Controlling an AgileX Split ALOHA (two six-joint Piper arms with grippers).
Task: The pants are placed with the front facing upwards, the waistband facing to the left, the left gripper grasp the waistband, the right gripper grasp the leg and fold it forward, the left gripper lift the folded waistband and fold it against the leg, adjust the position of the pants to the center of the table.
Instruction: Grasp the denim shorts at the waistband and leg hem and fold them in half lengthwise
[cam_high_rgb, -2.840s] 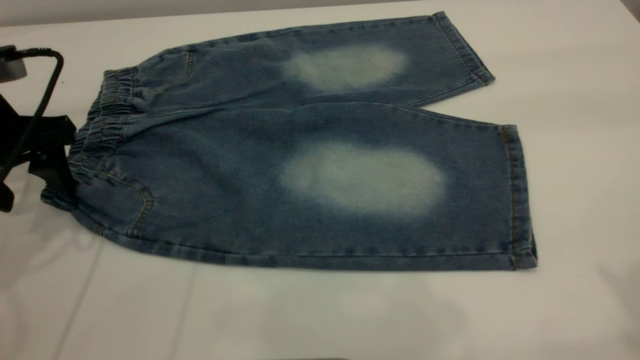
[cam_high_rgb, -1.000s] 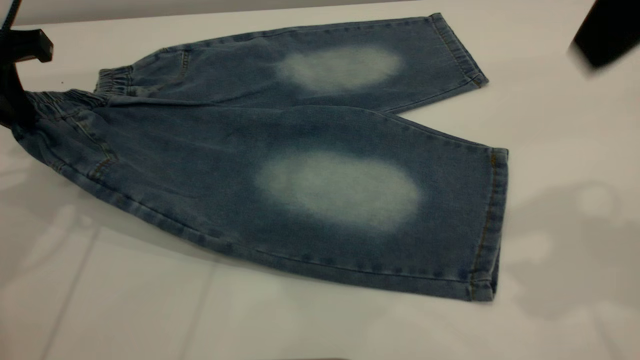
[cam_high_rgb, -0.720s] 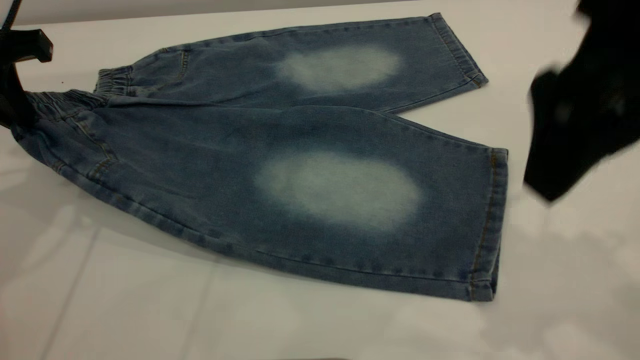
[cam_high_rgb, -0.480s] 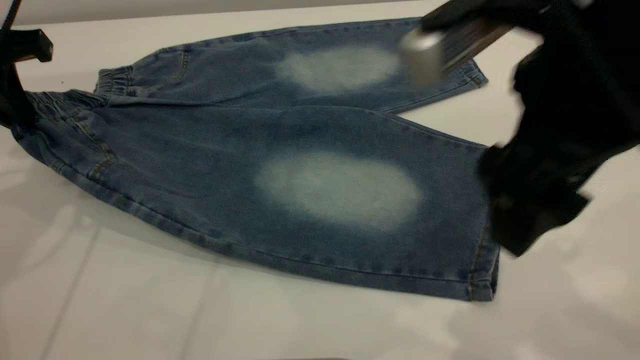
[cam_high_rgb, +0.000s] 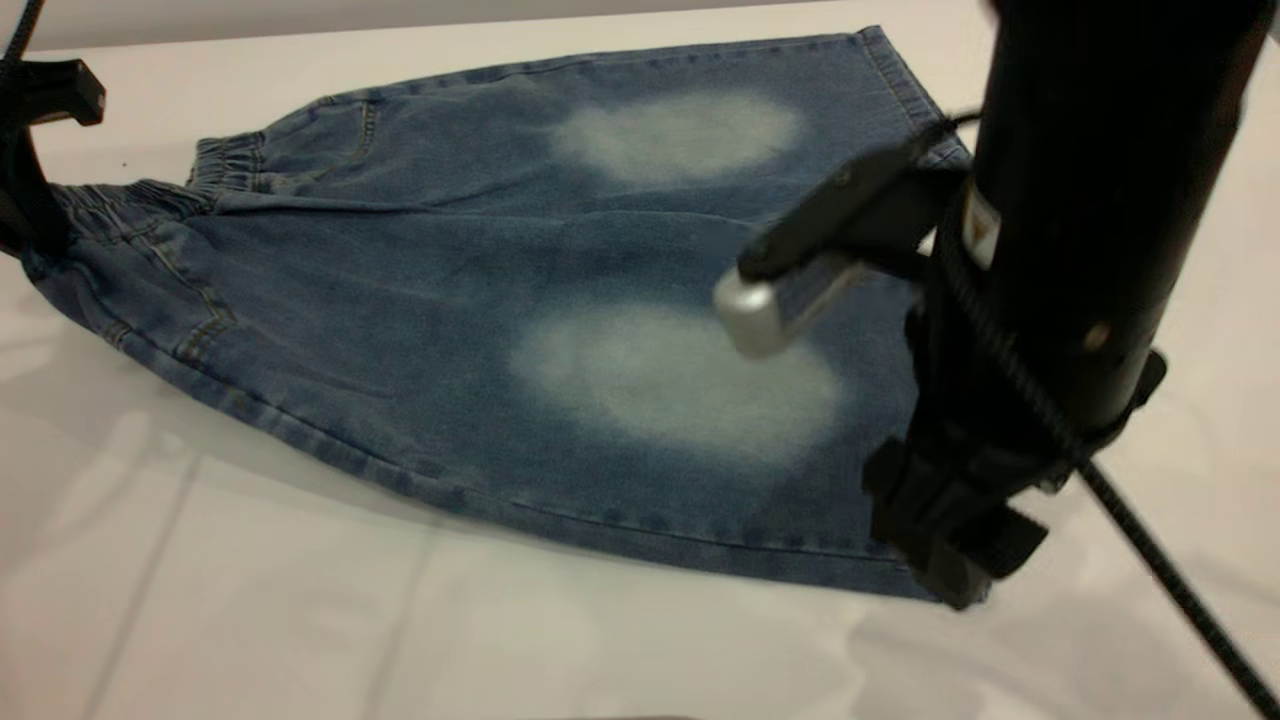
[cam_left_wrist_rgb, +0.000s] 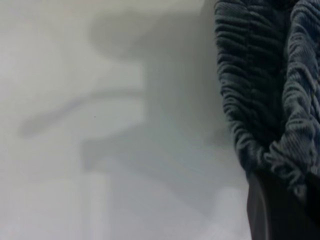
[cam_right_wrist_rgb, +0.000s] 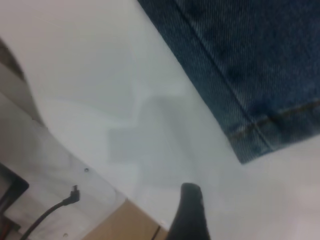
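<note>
Pants (cam_high_rgb: 480, 330): lie front up on the counter (cam_high_rgb: 250, 620), waistband toward the left edge, leg hems toward the right edge; they have not shifted over the last second
Waistband (cam_high_rgb: 120, 195): near part raised off the counter and stretched; the far part sits gathered on the surface
Left hand (cam_high_rgb: 25, 200): at the left edge, clamped on the waistband (cam_left_wrist_rgb: 265, 90) and holding it up, unchanged over the last second
Right hand (cam_high_rgb: 945, 560): a second ago it was nearer the far right corner; it has since swept in and down and now hangs over the near leg's (cam_high_rgb: 700, 400) hem corner; fingers wide or narrow, cannot tell
Hem corner (cam_right_wrist_rgb: 250, 145): flat on the counter, not yet gripped
Meaning: one end is secured, the leg grasp looks imminent, the forward fold has not begun
</note>
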